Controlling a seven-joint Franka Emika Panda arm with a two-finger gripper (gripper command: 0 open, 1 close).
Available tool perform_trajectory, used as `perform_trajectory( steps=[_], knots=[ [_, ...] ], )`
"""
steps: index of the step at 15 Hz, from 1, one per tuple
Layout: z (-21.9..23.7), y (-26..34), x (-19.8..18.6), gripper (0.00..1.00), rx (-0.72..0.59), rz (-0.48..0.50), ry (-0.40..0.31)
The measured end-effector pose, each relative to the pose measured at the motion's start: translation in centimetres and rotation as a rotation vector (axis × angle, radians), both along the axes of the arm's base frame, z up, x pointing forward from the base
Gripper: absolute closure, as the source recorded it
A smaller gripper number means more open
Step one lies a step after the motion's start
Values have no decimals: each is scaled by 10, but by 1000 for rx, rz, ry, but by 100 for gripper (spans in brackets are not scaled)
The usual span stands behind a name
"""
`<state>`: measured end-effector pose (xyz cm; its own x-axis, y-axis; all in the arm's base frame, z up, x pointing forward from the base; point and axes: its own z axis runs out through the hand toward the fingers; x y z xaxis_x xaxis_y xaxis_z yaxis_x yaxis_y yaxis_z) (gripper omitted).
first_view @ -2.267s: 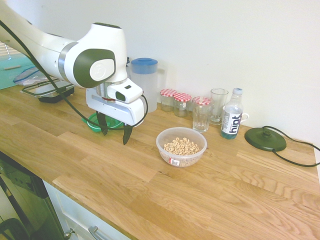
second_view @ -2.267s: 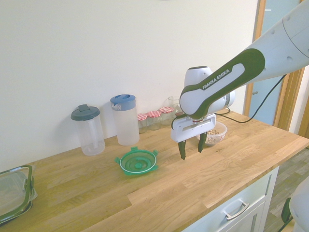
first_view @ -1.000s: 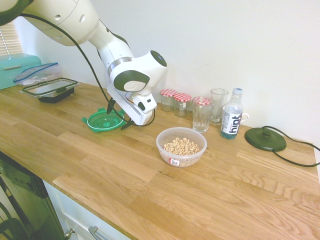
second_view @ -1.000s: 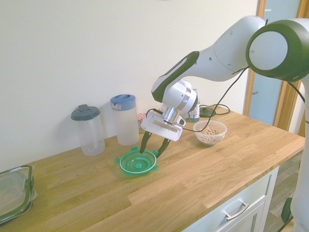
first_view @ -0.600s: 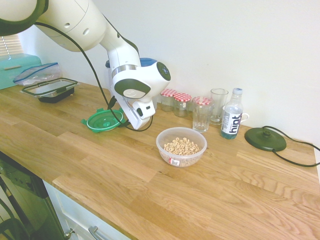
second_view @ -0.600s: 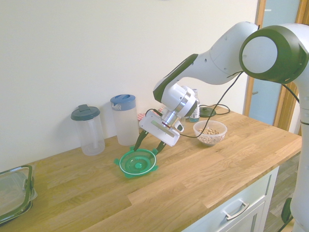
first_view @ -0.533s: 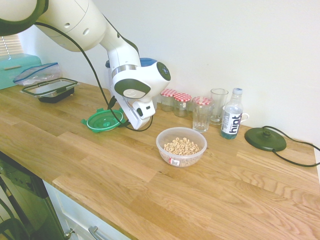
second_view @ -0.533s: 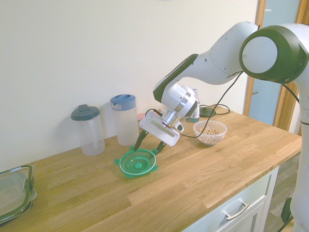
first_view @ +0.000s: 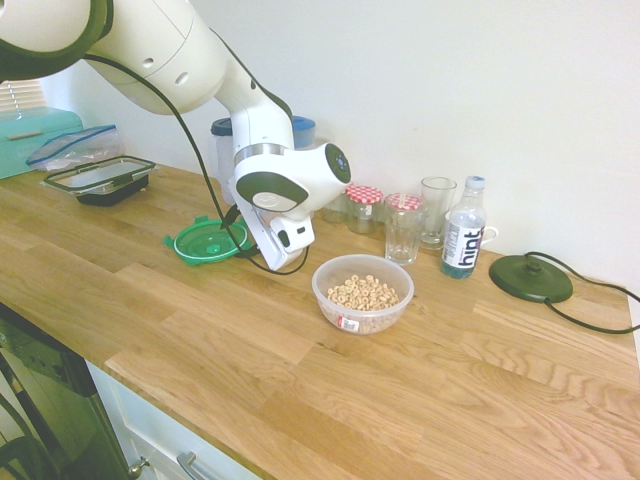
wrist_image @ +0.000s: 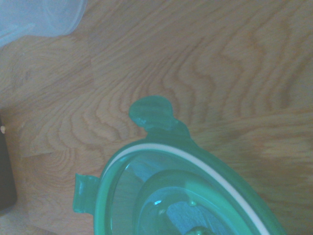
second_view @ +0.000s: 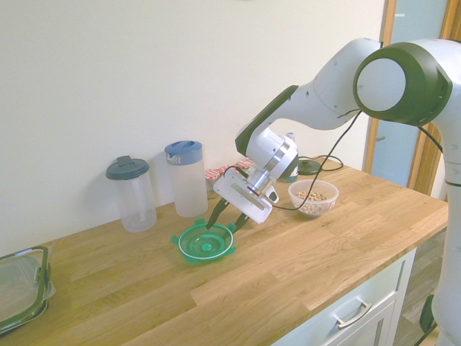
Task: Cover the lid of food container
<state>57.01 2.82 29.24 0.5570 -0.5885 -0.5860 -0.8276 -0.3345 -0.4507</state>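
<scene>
**Gripper at lid rim, jaws parted**

Round translucent green plastic lid [second_view: 207, 242] lies flat on the wooden countertop [second_view: 310, 252], well apart from the small clear plastic cereal bowl [first_view: 362, 293]. Gripper [second_view: 225, 218] angled down, its dark fingers [second_view: 214, 214] spread, astride the lid's near rim, grasping nothing.

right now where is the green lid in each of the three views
First exterior view: the green lid lies left of centre on the counter, beside the gripper.
Second exterior view: lid at centre, under the gripper.
Wrist view: lid fills the lower middle.
Shared landmark: the cereal bowl appears in both exterior views.
</scene>
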Motion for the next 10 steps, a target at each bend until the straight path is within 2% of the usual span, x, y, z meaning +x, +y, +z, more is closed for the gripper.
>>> perform_trajectory(
  steps=[10],
  knots=[
    [-15,-12,-7,100,-6,-2,16]
  ],
)
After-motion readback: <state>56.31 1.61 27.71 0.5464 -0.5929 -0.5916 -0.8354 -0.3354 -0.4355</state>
